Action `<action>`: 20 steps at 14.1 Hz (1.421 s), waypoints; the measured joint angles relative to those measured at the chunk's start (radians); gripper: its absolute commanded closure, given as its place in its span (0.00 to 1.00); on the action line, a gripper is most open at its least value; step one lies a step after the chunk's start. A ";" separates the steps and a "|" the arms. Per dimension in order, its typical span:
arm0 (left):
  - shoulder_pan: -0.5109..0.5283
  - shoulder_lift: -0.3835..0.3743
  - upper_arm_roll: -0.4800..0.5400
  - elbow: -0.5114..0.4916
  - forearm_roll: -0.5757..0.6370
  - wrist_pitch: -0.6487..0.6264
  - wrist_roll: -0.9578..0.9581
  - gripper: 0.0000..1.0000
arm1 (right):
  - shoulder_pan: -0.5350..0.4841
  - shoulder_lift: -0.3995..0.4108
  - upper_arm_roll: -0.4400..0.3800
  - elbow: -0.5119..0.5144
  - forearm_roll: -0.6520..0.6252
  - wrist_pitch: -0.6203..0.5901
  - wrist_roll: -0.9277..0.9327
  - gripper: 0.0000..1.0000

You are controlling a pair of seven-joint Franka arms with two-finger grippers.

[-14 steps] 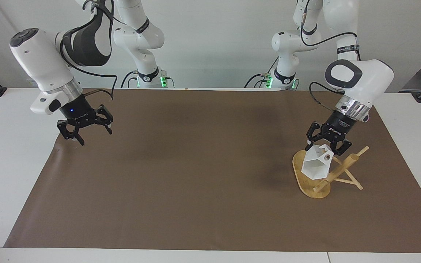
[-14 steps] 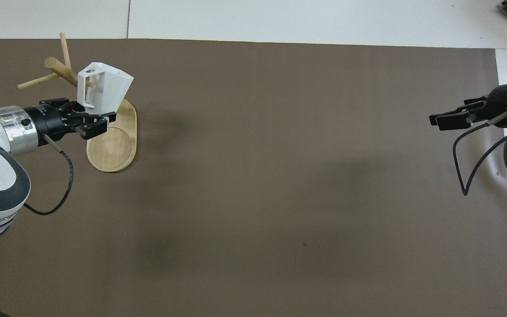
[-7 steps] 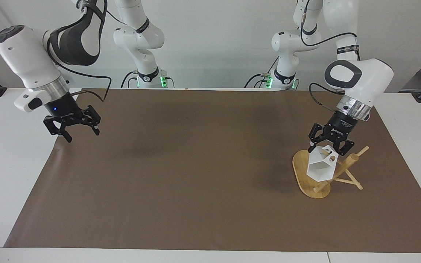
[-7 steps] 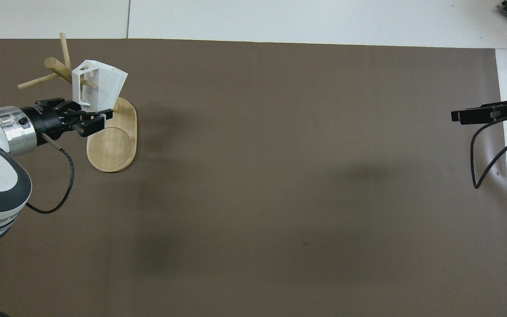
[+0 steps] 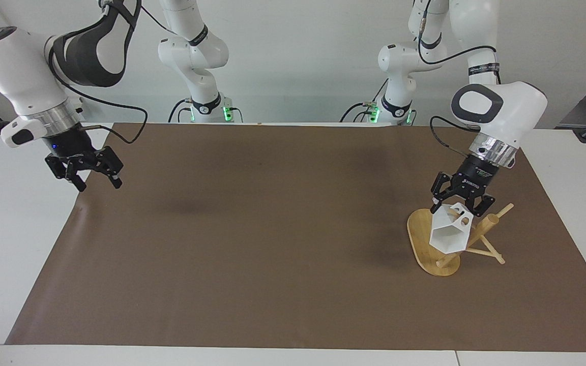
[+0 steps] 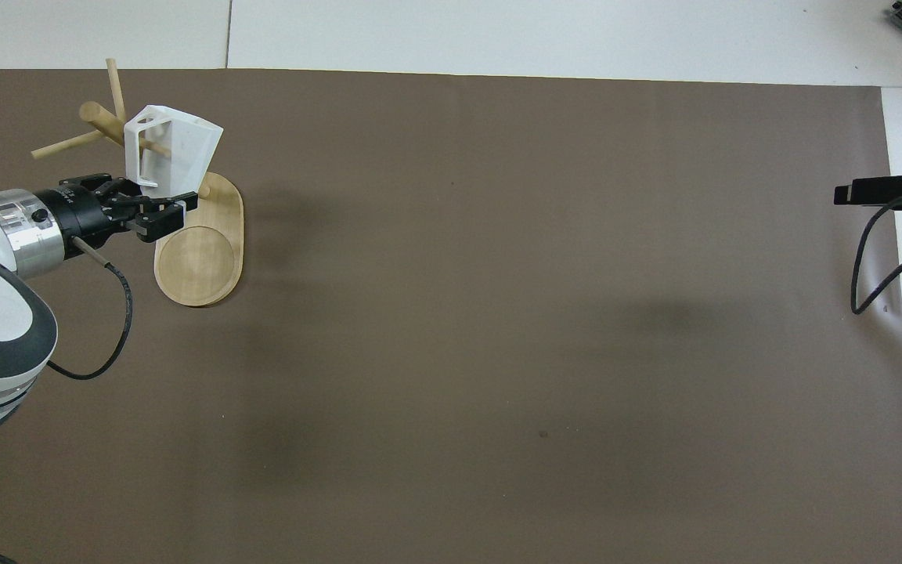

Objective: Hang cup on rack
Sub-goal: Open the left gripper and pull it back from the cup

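Cup slid onto rack peg; I'm loosening left pincer, cup just below it. Right pincer wide, retreating.

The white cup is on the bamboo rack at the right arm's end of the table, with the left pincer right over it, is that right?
Not quite. The cup and rack sit at the left arm's end of the table, as the facing view shows. The left pincer is indeed right over the cup.
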 measured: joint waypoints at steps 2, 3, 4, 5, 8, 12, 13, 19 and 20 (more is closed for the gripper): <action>0.000 -0.001 0.001 0.001 0.000 0.001 -0.001 0.00 | 0.000 0.000 0.000 0.014 0.000 -0.001 0.020 0.00; 0.002 -0.003 0.002 0.003 0.000 0.001 -0.002 0.00 | 0.000 -0.001 0.000 0.017 -0.003 -0.001 0.025 0.00; 0.011 -0.005 0.002 0.005 0.000 -0.001 -0.003 0.00 | 0.000 -0.001 0.000 0.018 -0.018 -0.005 0.033 0.00; 0.023 -0.007 0.004 0.007 0.001 -0.008 -0.003 0.00 | 0.000 -0.001 0.000 0.019 -0.040 -0.015 0.047 0.00; 0.069 -0.013 0.024 0.042 0.115 -0.105 -0.001 0.00 | 0.000 -0.001 -0.001 0.033 -0.086 -0.081 0.111 0.00; 0.038 -0.031 0.118 0.110 0.287 -0.222 0.010 0.00 | 0.000 -0.002 -0.001 0.070 -0.114 -0.182 0.143 0.00; 0.028 -0.033 0.123 0.125 0.331 -0.235 0.021 0.00 | 0.001 -0.002 0.000 0.083 -0.128 -0.212 0.144 0.00; -0.088 -0.035 0.254 0.224 0.504 -0.357 0.299 0.00 | 0.011 -0.003 0.008 0.137 -0.170 -0.370 0.144 0.00; -0.088 -0.035 0.257 0.247 0.536 -0.382 0.371 0.00 | 0.011 -0.003 0.009 0.141 -0.170 -0.383 0.144 0.00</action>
